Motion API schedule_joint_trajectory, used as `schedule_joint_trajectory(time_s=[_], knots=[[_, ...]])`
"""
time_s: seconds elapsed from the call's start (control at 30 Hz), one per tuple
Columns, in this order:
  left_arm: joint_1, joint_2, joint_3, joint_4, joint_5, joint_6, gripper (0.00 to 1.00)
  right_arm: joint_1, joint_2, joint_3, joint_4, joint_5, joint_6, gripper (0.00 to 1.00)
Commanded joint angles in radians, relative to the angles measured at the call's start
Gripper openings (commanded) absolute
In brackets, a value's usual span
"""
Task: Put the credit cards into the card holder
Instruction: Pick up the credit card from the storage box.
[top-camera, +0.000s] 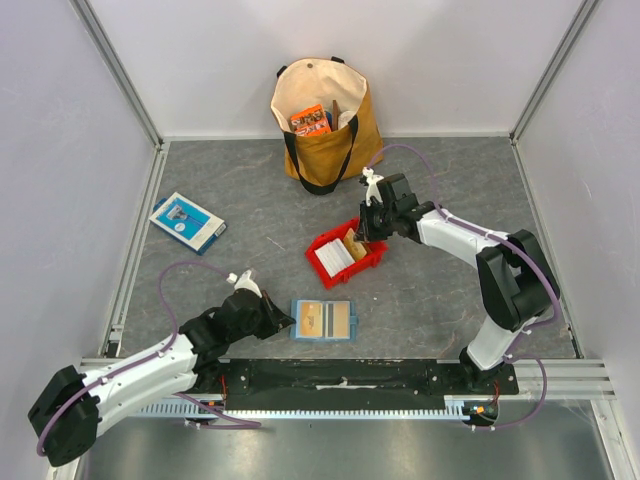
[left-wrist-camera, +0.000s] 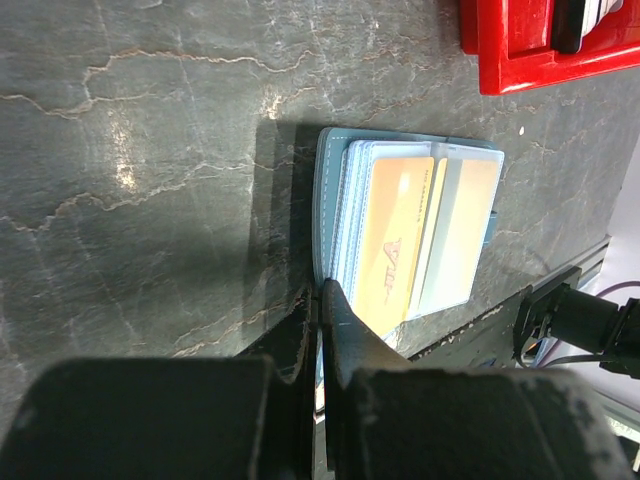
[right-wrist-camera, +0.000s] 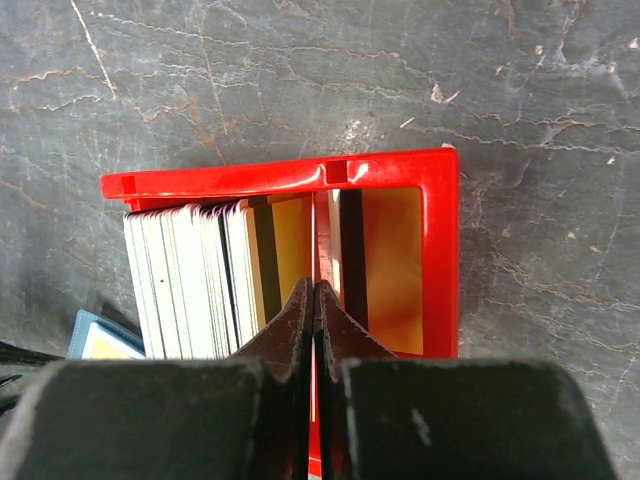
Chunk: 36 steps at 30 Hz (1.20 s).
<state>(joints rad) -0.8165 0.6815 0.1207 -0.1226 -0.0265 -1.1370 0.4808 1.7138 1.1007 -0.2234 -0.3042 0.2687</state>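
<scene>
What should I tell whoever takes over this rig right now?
Left gripper: fingers shut, tips at the edge of the small teal folding wallet, lying open near the arm bases.
Right gripper: fingers shut on one upright card in the red plastic bin.
Done: at least one orange-tan plastic card sits in the wallet.
To do: the stack of white and tan cards in the bin.

- Top view: bright, even overhead light, soft shadows.
- Left wrist view: glare spot on the table (left-wrist-camera: 125, 175), dark shadow beside the card holder (left-wrist-camera: 410, 225) (a broad one).
- Close up, left gripper (left-wrist-camera: 320, 292) and right gripper (right-wrist-camera: 314, 290) blur.
</scene>
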Motion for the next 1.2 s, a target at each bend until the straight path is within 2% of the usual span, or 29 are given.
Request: schedule_joint_trajectory(time_s=[0.0, 0.3, 0.4, 0.6, 0.67, 0.73, 0.87, 1.07, 1.17], knots=[[-0.001, 0.013, 0.031, 0.044, -0.015, 0.016, 0.02, 0.024, 0.007, 0.045, -0.022, 0.079, -0.026, 0.0], [-0.001, 0.021, 0.034, 0.051, -0.012, 0.019, 0.02, 0.171, 0.038, 0.059, -0.054, 0.394, -0.023, 0.05], [-0.001, 0.021, 0.033, 0.051, -0.013, 0.019, 0.02, 0.199, 0.043, 0.054, -0.05, 0.438, -0.028, 0.08], [-0.001, 0.027, 0.034, 0.054, -0.01, 0.019, 0.02, 0.216, 0.049, 0.053, -0.05, 0.451, -0.022, 0.23], [-0.001, 0.027, 0.034, 0.054, -0.009, 0.02, 0.02, 0.216, 0.052, 0.056, -0.048, 0.451, -0.023, 0.25], [-0.001, 0.026, 0.034, 0.054, -0.009, 0.02, 0.02, 0.214, 0.053, 0.059, -0.051, 0.451, -0.028, 0.23], [-0.001, 0.024, 0.031, 0.055, -0.01, 0.017, 0.02, 0.219, 0.04, 0.068, -0.063, 0.453, -0.052, 0.0], [0.0, 0.027, 0.031, 0.055, -0.01, 0.017, 0.02, 0.237, -0.02, 0.099, -0.093, 0.531, -0.062, 0.0], [-0.001, 0.03, 0.031, 0.058, -0.012, 0.019, 0.02, 0.281, -0.022, 0.132, -0.131, 0.632, -0.06, 0.0]])
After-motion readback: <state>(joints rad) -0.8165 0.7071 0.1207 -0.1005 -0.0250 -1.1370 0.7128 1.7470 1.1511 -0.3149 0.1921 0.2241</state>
